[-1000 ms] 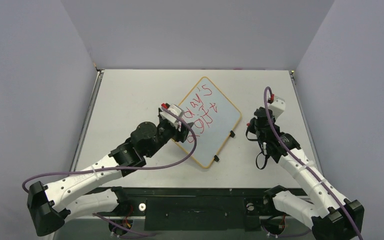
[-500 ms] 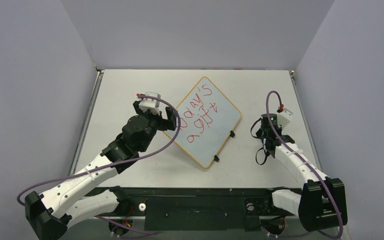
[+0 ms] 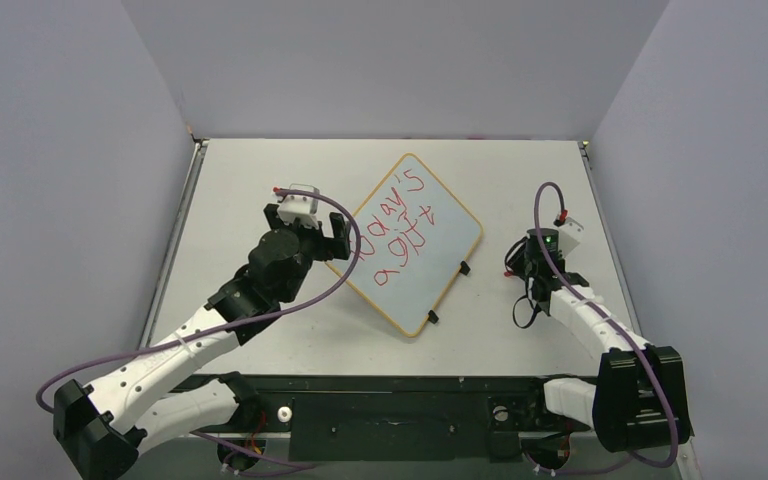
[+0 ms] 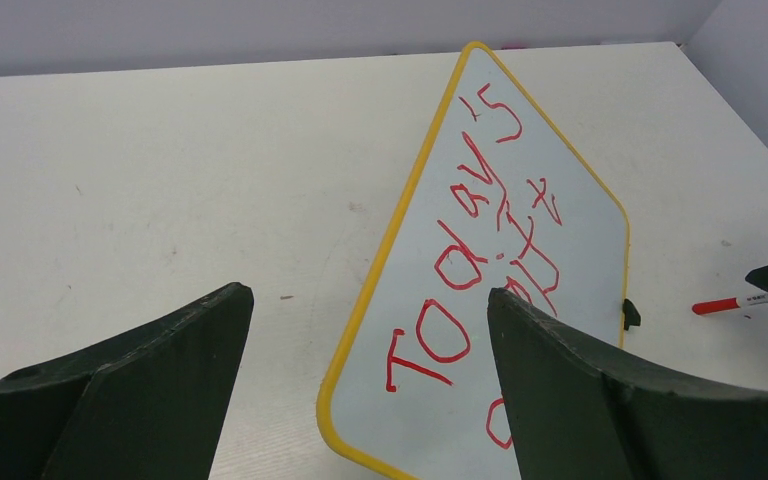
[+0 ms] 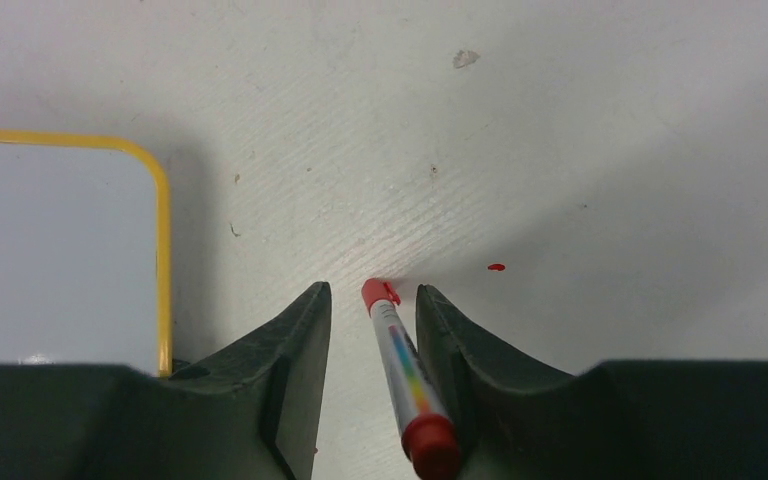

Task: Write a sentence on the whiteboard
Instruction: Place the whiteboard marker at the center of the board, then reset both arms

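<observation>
While the whiteboard [image 3: 445,250] lay flat on the surface [image 3: 260,170], turned cornerwise like a diamond between my two arms, my left jaws stood spread wide with nothing in them, poised at the board's left edge. The sentence [image 3: 400,232] ran across it in red, in two lines, "Today's" above "a gift", slanting toward the far corner. Two black clips [image 3: 463,267] sat on the board's near-right edge. My right jaws were off to the board's right, low over the surface and parted a little around the marker [image 5: 405,375]. The pen rested against one jaw with a gap showing on its other side, so I was not clamping it. A small red spot [image 5: 497,267] marked the surface just beyond.
</observation>
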